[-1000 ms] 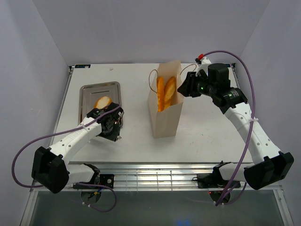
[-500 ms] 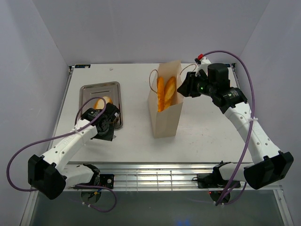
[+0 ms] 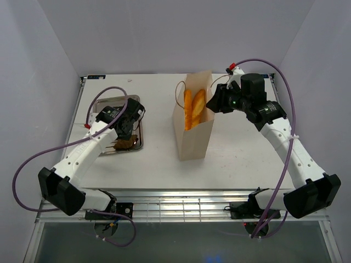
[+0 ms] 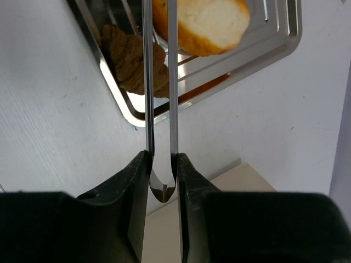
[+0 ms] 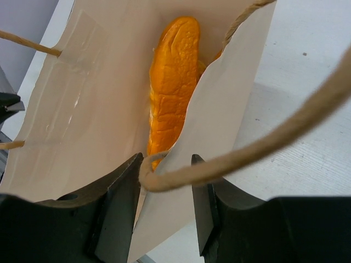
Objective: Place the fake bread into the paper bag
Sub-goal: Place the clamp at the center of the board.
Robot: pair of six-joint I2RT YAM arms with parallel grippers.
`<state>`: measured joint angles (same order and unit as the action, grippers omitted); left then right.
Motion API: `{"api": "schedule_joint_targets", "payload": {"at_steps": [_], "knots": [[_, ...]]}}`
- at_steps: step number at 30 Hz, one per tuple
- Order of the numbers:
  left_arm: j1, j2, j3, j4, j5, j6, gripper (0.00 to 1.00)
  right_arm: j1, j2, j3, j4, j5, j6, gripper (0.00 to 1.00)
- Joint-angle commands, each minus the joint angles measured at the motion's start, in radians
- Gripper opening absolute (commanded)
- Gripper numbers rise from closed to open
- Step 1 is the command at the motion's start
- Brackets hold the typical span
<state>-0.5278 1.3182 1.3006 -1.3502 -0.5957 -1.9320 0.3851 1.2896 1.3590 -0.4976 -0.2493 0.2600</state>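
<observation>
The paper bag [image 3: 192,139] stands upright mid-table with two orange bread loaves [image 3: 193,107] inside. In the right wrist view a loaf [image 5: 170,82] shows in the bag [image 5: 82,109]. My right gripper [image 3: 215,101] is at the bag's right rim. Its jaws [image 5: 164,170] stand apart on either side of the bag wall and a cord handle [image 5: 263,148]. My left gripper [image 3: 124,127] is above the steel tray [image 3: 109,99]. It [image 4: 162,159] is shut on the silver tongs [image 4: 159,82]. The tongs reach toward a pale-cut bread piece [image 4: 203,22] on the tray [image 4: 274,38].
A darker brown shape [image 4: 131,60] lies in the tray near its corner; I cannot tell whether it is a piece or a reflection. It also shows in the top view [image 3: 125,143]. White walls close in the table at the left, back and right.
My left arm has swung from the tray's front edge to over the tray, and it now hides the bread piece in the top view. The right arm and the bag have not moved.
</observation>
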Motion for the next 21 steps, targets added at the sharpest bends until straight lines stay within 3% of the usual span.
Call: {"api": "schedule_joint_targets", "payload": {"at_steps": [1, 4, 5, 7, 8, 10, 11, 14, 21], "knots": [[-0.003, 0.085, 0.116, -0.049, -0.188, 0.242, 0.0, -0.006, 0.008, 0.026, 0.033, -0.005, -0.004, 0.47], [-0.017, 0.143, 0.17, -0.004, -0.223, 0.443, 0.0, -0.006, 0.013, 0.028, 0.033, 0.002, -0.004, 0.47], [-0.029, 0.148, 0.17, 0.064, -0.233, 0.599, 0.0, -0.006, 0.016, 0.028, 0.033, 0.004, -0.004, 0.47], [-0.046, 0.129, 0.131, 0.165, -0.219, 0.773, 0.0, -0.006, 0.019, 0.028, 0.034, 0.002, -0.004, 0.47], [-0.067, 0.106, 0.1, 0.322, -0.166, 0.976, 0.0, -0.006, 0.02, 0.026, 0.033, 0.001, -0.002, 0.47], [-0.089, 0.038, -0.019, 0.489, -0.093, 1.147, 0.0, -0.006, 0.02, 0.026, 0.034, 0.002, -0.001, 0.47], [-0.107, -0.041, -0.067, 0.649, -0.008, 1.283, 0.0, -0.006, 0.019, 0.028, 0.034, 0.007, -0.001, 0.47], [-0.116, -0.169, -0.213, 0.854, 0.103, 1.399, 0.0, -0.006, 0.02, 0.031, 0.031, 0.01, 0.002, 0.47], [-0.127, -0.246, -0.383, 0.991, 0.429, 1.507, 0.0, -0.006, 0.024, 0.035, 0.025, 0.013, 0.008, 0.47]]}}
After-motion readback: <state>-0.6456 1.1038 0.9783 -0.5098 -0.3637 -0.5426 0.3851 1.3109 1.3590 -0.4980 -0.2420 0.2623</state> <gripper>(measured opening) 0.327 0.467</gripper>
